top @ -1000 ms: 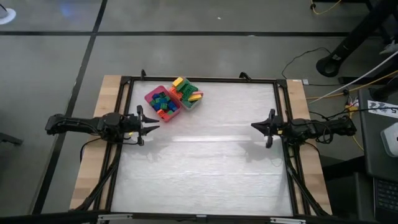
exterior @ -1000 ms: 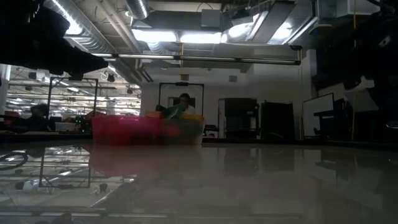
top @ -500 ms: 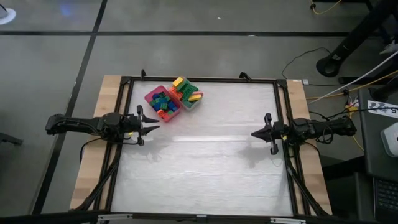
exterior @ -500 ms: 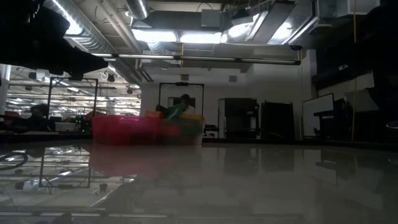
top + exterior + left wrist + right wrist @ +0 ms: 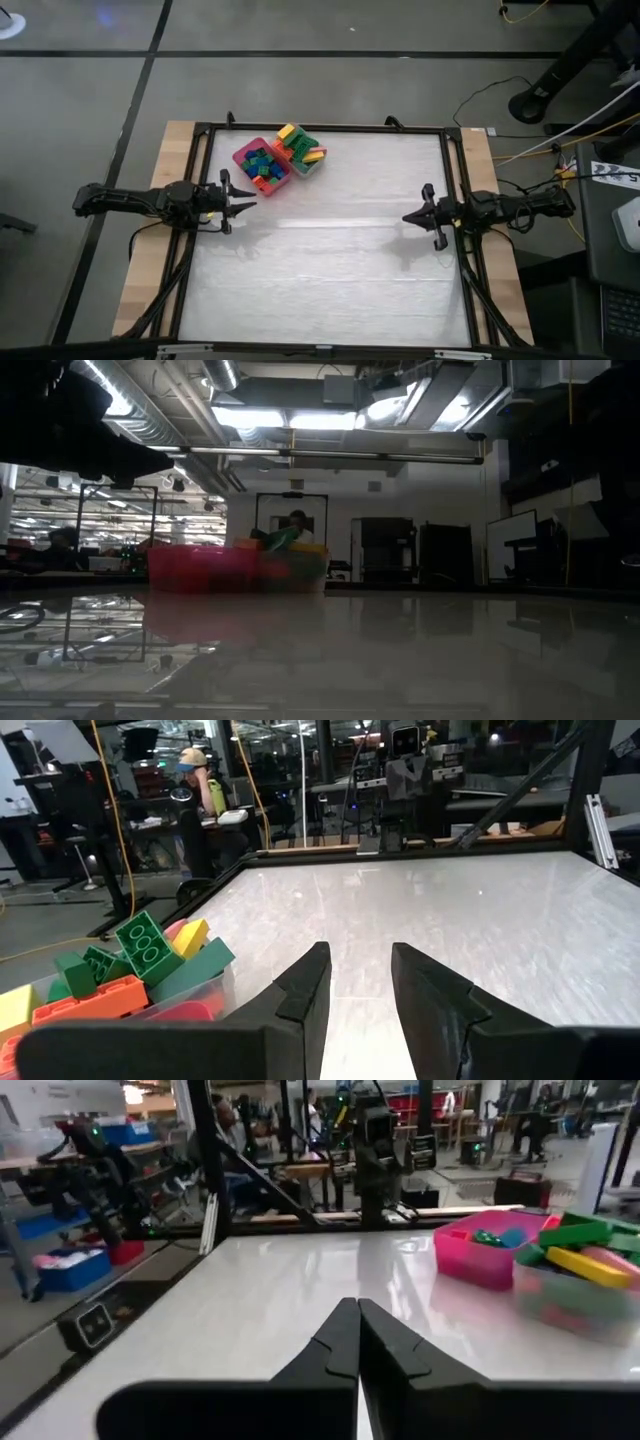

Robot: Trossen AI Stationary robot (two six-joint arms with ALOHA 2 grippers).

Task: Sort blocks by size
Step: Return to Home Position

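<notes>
Table state: the blocks (image 5: 264,166) are all sitting in two containers in the upper left part of the white tabletop (image 5: 340,265) in the high view; none are lying loose on the surface.

- Pink square tray (image 5: 243,156): holding the short squarish pieces, with blue, green and orange showing. From the right wrist camera its pink wall (image 5: 478,1268) is facing the lens and blue-green bits are peeking over the rim.
- Clear plastic tray (image 5: 313,166): touching the pink tray's upper right side and holding the bigger pieces. A yellow block (image 5: 288,132) is lying at its far end. In the left wrist view a large green block (image 5: 149,946) is standing tilted on the heap, a yellow one (image 5: 190,936) just behind it and an orange one (image 5: 92,999) in front.
- Low view: both trays are sitting side by side at centre left, pink (image 5: 190,568) to the left of clear (image 5: 303,572).

Arms:
- Left gripper (image 5: 246,205): hovering at the table's left edge, just below the pink tray in the high view, pointing right. Fingers are standing spread with bare tabletop showing between them (image 5: 357,968); nothing held.
- Right gripper (image 5: 407,217): hovering near the right edge, pointing left, well apart from both trays. Fingers are pressing together tip to tip (image 5: 357,1316), holding nothing.
</notes>
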